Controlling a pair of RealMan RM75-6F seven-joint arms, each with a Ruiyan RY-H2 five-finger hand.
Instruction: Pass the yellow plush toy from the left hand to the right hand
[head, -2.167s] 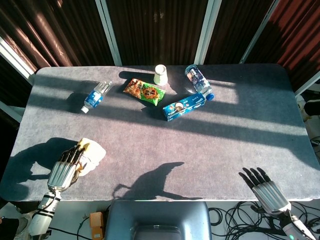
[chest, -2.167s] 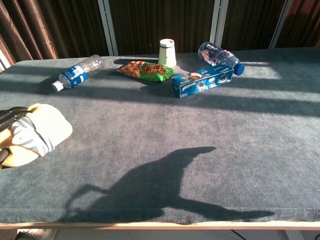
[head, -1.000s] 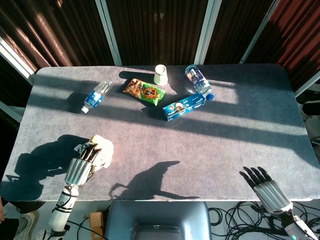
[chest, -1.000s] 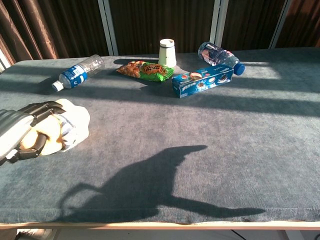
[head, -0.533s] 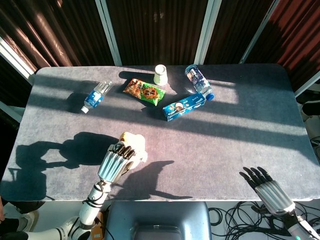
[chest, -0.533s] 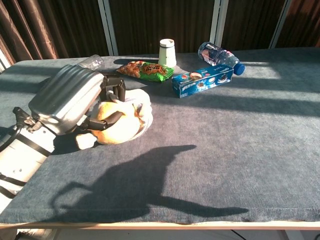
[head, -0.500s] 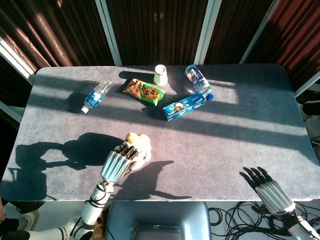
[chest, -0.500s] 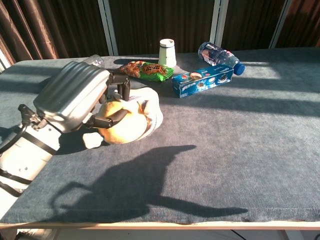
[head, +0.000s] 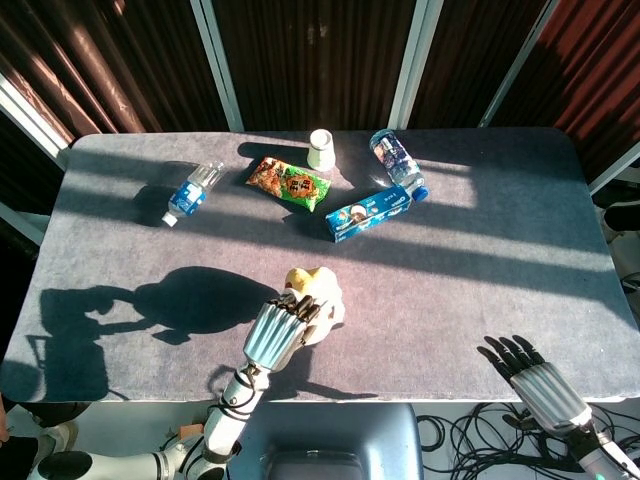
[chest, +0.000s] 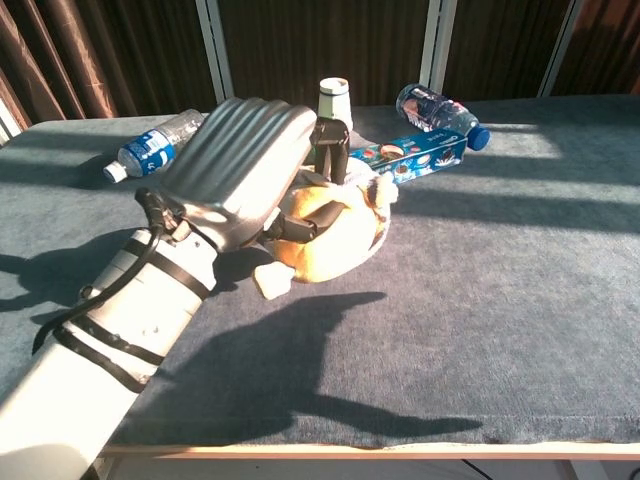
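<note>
My left hand (head: 276, 332) (chest: 250, 170) grips the yellow plush toy (head: 318, 291) (chest: 335, 229) from the side and carries it over the middle of the table, lifted off the cloth. The toy is yellow with white patches, and my fingers wrap around its back. My right hand (head: 536, 379) sits at the near right corner, just past the table's front edge, fingers spread and holding nothing. The chest view does not show the right hand.
Along the far side of the grey table (head: 480, 260) lie a water bottle (head: 193, 191), a green snack bag (head: 290, 184), a white paper cup (head: 321, 149), a blue biscuit box (head: 368, 213) and a second bottle (head: 396, 160). Dark curtains hang behind.
My left hand has carried the toy from the near left corner rightward to the table's middle and lifted it. The right hand has stayed put.
</note>
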